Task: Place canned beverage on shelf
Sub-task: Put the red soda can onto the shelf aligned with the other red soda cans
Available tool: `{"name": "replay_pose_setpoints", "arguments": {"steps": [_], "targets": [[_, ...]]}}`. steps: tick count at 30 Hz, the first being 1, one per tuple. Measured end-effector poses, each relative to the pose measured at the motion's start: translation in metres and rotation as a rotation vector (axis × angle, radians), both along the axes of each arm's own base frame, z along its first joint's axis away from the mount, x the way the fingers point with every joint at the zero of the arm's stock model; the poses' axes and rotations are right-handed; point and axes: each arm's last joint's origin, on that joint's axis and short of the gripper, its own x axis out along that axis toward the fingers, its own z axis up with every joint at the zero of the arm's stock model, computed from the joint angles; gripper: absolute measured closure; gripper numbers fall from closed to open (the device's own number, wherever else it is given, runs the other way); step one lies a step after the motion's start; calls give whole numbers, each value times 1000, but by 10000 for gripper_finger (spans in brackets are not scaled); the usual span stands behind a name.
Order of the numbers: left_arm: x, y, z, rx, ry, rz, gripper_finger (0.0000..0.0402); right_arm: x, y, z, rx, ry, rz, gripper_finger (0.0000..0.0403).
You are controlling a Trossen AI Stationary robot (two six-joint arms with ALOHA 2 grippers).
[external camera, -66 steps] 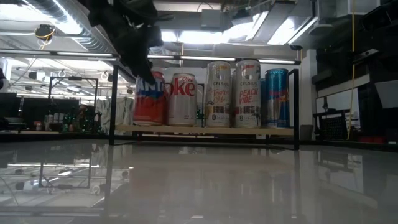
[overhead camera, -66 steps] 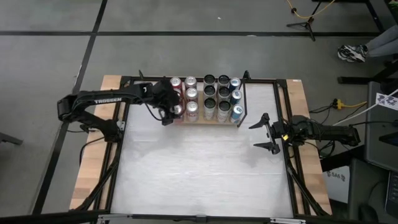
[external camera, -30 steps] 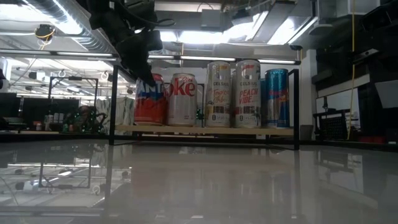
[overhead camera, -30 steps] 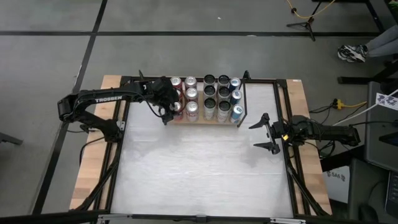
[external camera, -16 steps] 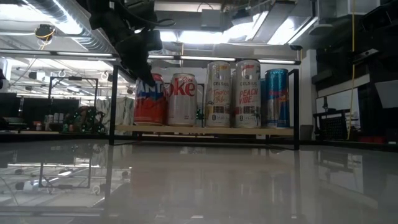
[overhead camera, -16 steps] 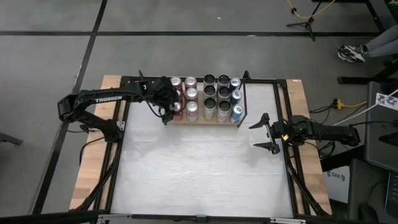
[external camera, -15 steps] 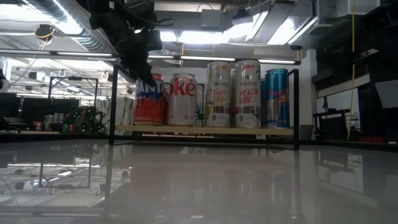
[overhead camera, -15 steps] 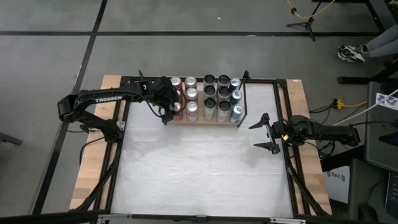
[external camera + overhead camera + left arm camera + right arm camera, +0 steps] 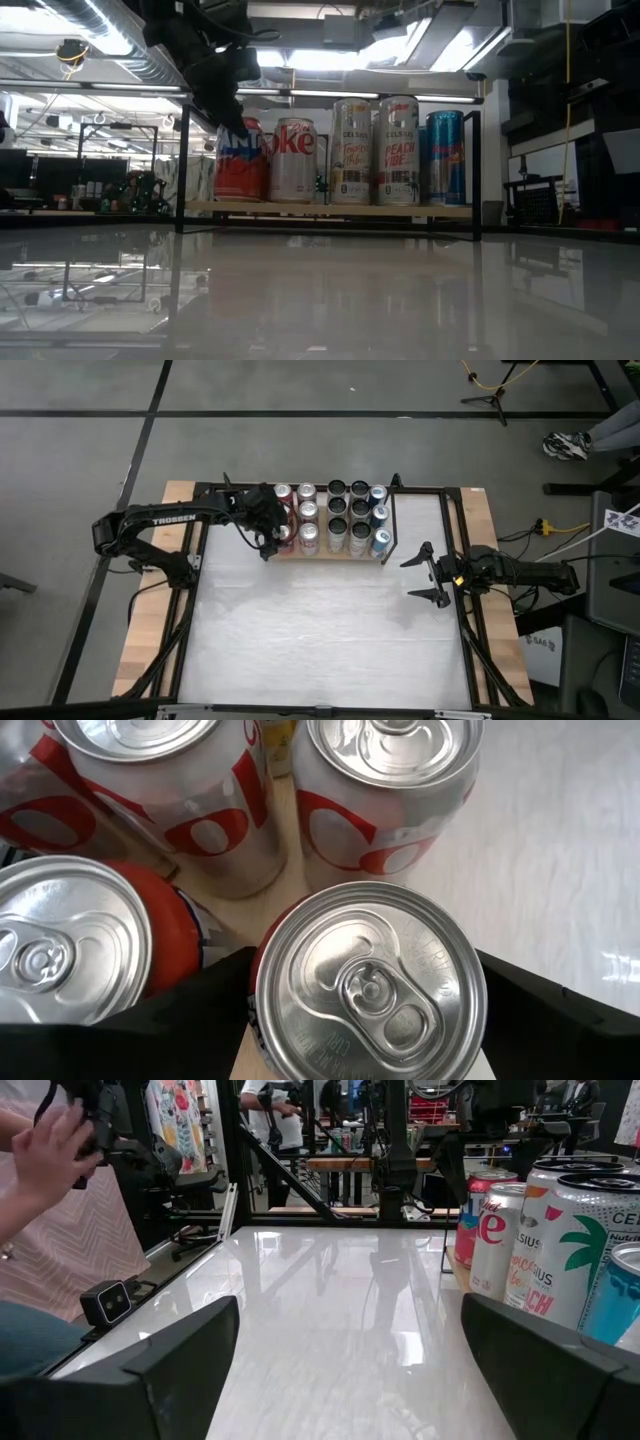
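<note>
Left gripper at the left end of the shelf, fingers spread to either side of a red canned beverage standing on the board's front-left corner; whether they press the can, cannot tell. Just beside it, more cans in rows fill the board between the black rod uprights. Right gripper waits well apart near the table's right edge, fingers released, empty.
</note>
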Motion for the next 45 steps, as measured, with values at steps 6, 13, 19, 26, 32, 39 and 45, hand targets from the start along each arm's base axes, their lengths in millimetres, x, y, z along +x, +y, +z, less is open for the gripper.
{"name": "replay_pose_setpoints", "arguments": {"steps": [6,13,19,26,32,39,45], "targets": [[0,0,0,18,8,17,79,0,0,0,0,0,0,24],[0,0,0,24,9,21,79,0,0,0,0,0,0,24],[0,1,0,26,10,24,79,0,0,0,0,0,0,24],[0,1,0,22,7,22,79,0,0,0,0,0,0,24],[0,1,0,26,7,19,78,0,0,0,0,0,0,24],[0,1,0,31,10,20,53,0,0,0,0,0,0,24],[0,1,0,37,13,29,25,0,0,0,0,0,0,24]]}}
